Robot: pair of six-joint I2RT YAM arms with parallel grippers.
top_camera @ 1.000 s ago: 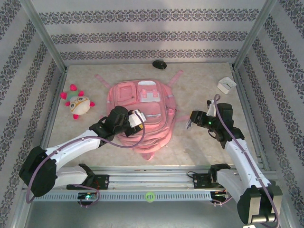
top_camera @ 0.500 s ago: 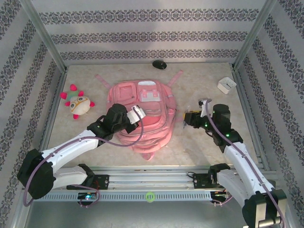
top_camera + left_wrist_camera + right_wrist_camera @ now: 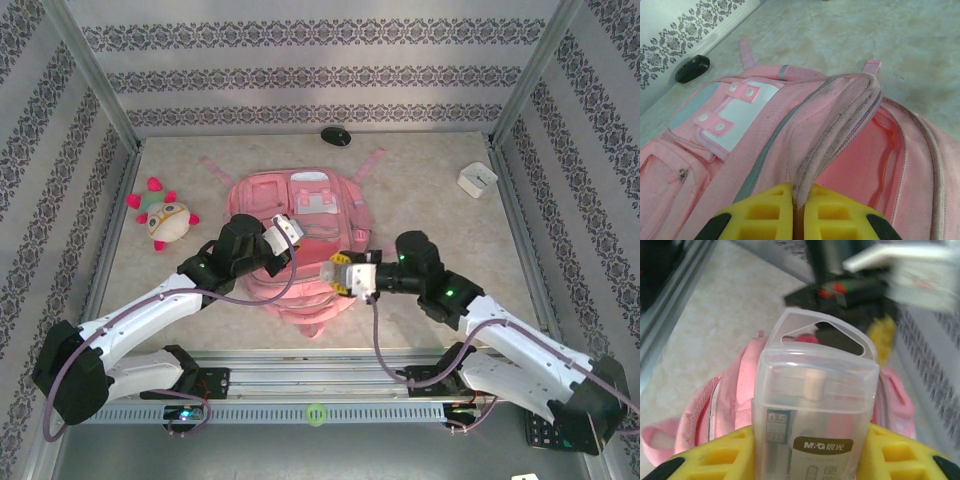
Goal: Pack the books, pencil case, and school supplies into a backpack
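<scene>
The large pink backpack point(image 3: 300, 215) lies flat in the middle of the table. My left gripper point(image 3: 283, 233) is shut on the zipped edge of its main opening point(image 3: 840, 120) and holds that edge up, so the pink inside point(image 3: 860, 160) shows. My left gripper's point(image 3: 799, 195) yellow fingers pinch the fabric seam. My right gripper point(image 3: 345, 275) is shut on a clear silver-white pencil-lead case point(image 3: 812, 390), one of the school supplies, over the backpack's lower right side point(image 3: 735, 390). The books and the pencil case are out of view.
A plush toy point(image 3: 165, 220) lies left of the backpack. A black oval object point(image 3: 336, 136) rests at the back wall, and a small white square box point(image 3: 477, 179) at the back right. Metal frame posts and patterned walls enclose the table.
My right arm has swung left from the table's right side to over the backpack, carrying the clear case. My left gripper has shut on the backpack's opening edge.
</scene>
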